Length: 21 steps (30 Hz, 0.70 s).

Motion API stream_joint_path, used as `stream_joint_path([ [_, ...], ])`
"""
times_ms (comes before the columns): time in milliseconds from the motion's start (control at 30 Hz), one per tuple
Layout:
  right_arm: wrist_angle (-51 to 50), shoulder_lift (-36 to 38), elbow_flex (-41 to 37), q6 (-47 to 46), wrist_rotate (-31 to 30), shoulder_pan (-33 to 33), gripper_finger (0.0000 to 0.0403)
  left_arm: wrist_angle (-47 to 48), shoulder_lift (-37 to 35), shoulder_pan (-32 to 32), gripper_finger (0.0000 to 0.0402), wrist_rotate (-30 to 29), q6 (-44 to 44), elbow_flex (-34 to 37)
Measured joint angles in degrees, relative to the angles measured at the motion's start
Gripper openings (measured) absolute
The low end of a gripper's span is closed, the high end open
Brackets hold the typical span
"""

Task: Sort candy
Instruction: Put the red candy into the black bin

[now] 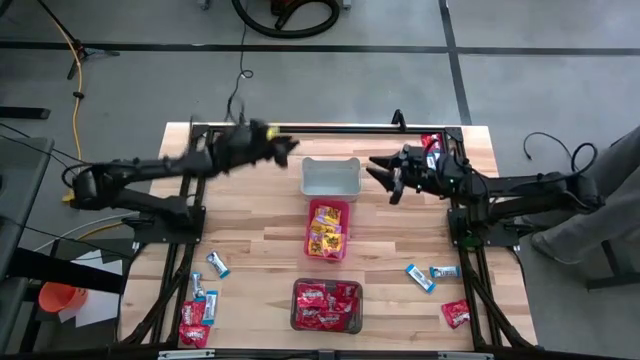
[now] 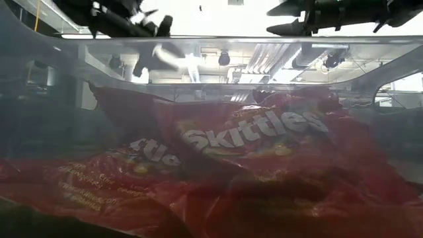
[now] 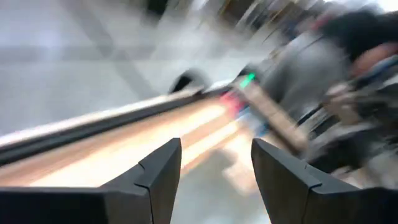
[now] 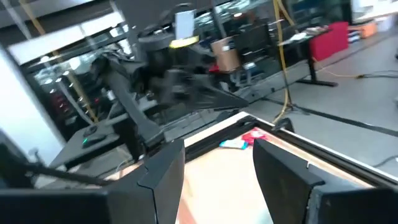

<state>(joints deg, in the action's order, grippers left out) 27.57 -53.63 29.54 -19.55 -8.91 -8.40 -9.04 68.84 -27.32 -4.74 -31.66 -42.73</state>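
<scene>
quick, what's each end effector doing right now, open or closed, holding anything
Left end effector: open, holding nothing, raised near the table's far left edge.
Right end effector: open, holding nothing, raised beside the grey bin.

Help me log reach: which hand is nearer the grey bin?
Roughly equal, the right slightly nearer. The right hand hangs just off the grey bin's right side; the left hand hangs off its upper-left corner. Both are open and empty.

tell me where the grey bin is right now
In the high view the grey bin sits near the table's far edge, centre, directly behind the pink bin, between the left gripper and the right gripper.
</scene>
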Motion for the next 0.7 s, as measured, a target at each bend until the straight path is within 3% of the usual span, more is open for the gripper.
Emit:
stream_joint_path([
  [67, 0.00, 0.00, 0.02, -1.25, 0.00, -1.38, 0.0184, 13.80, 3.27, -8.80, 0.0184, 5.88, 3.05, -6.50],
  [133, 0.00, 0.00, 0.04, -2.55, -0.18, -2.57, 0.0184, 26.16, 7.99, -16.20, 0.0184, 6.48, 9.25, -11.92],
  [233, 0.00, 0.00, 0.06, -4.03, -2.02, -3.62, 0.0184, 37.21, 15.52, -24.68, 0.0184, 5.56, 14.08, -17.42],
  [400, -0.03, 0.00, 0.06, -5.48, -3.81, -4.10, 0.0184, 42.35, 25.64, -32.11, 0.0184, 5.21, 19.05, -20.43],
  [700, -1.50, 0.00, 0.06, -5.51, -4.10, -4.05, 0.0184, 46.89, 34.12, -35.74, 0.0184, -3.68, 20.57, -20.54],
])
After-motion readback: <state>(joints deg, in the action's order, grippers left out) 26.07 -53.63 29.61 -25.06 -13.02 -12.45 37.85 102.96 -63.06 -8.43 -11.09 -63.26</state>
